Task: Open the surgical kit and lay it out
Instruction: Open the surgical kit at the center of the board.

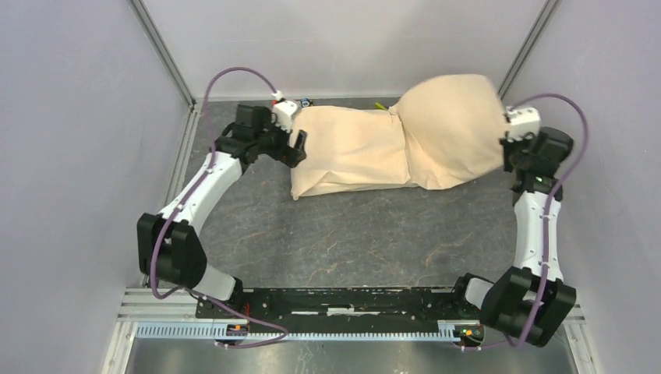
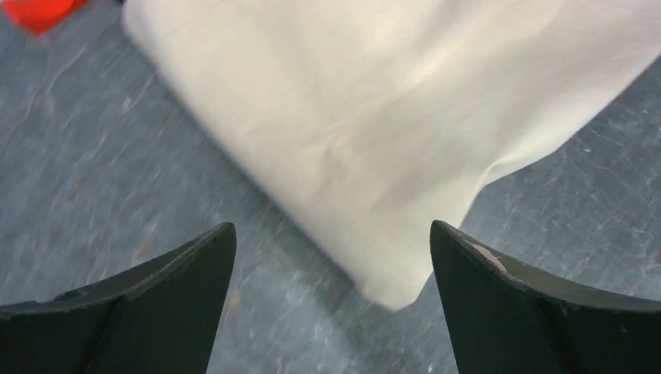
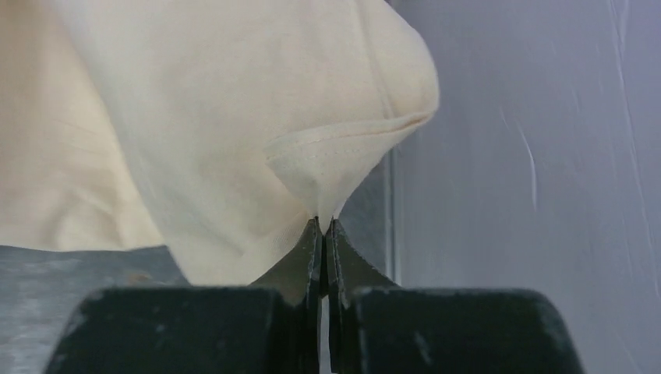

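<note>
Cloth wrap (image 1: 366,152) sits as a beige bundle on the far part of the counter (image 1: 351,234), between the two arms. Right pincer (image 3: 323,222) is fully closed, pinching a hemmed corner of the wrap; that right end is raised and billowed. Left pincer (image 2: 331,234) stands wide open with nothing in it, at the bundle's left corner, which lies well below its fingers.

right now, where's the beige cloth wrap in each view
top external: beige cloth wrap across the far table, right end raised.
left wrist: upper centre, corner lying well below the open left pincer.
right wrist: upper left, hemmed corner pinched in the shut right pincer.
shared landmark: the grey mottled table.
</note>
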{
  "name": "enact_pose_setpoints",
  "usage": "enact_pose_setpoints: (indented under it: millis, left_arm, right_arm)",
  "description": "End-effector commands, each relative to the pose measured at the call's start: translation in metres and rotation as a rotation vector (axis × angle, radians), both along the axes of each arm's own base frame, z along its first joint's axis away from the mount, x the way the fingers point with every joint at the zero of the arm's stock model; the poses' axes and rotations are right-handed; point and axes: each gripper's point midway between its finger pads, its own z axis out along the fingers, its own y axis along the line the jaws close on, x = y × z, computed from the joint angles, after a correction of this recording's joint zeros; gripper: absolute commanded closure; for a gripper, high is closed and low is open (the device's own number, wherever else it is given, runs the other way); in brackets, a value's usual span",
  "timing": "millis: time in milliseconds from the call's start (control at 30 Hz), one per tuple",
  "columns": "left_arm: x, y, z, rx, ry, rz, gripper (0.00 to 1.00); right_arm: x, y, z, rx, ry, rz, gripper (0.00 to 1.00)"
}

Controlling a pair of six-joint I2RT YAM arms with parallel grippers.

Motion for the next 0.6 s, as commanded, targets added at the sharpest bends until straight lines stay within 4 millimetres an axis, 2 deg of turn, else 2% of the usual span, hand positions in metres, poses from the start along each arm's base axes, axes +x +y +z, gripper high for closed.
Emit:
enact_pose_setpoints:
  millis: [0,100,167,233,333,567]
  left_arm:
    - [0.016,-0.056,0.021,0.087,-0.137,-0.148,0.0]
    - [0.017,-0.097,0.012,0.123,-0.134,-0.212,0.0]
    - [0.016,-0.124,0.004,0.145,-0.13,-0.253,0.0]
    - [0.014,-0.15,-0.004,0.166,-0.124,-0.292,0.0]
    - [0.004,-0.191,-0.017,0.187,-0.096,-0.369,0.0]
    - [-0.027,-0.274,-0.04,0.283,-0.119,-0.548,0.0]
  right_arm:
    - [-0.029,-0.079,-0.021,-0.007,0.012,-0.188,0.87]
    - [-0.048,-0.122,-0.05,0.006,0.068,-0.3,0.57]
    - [-0.055,-0.137,-0.062,-0.004,0.085,-0.343,0.34]
    - [-0.059,-0.14,-0.07,-0.013,0.088,-0.352,0.2]
    - [-0.056,-0.125,-0.075,0.019,0.072,-0.287,0.03]
    - [-0.049,-0.091,-0.073,0.122,0.036,-0.147,0.02]
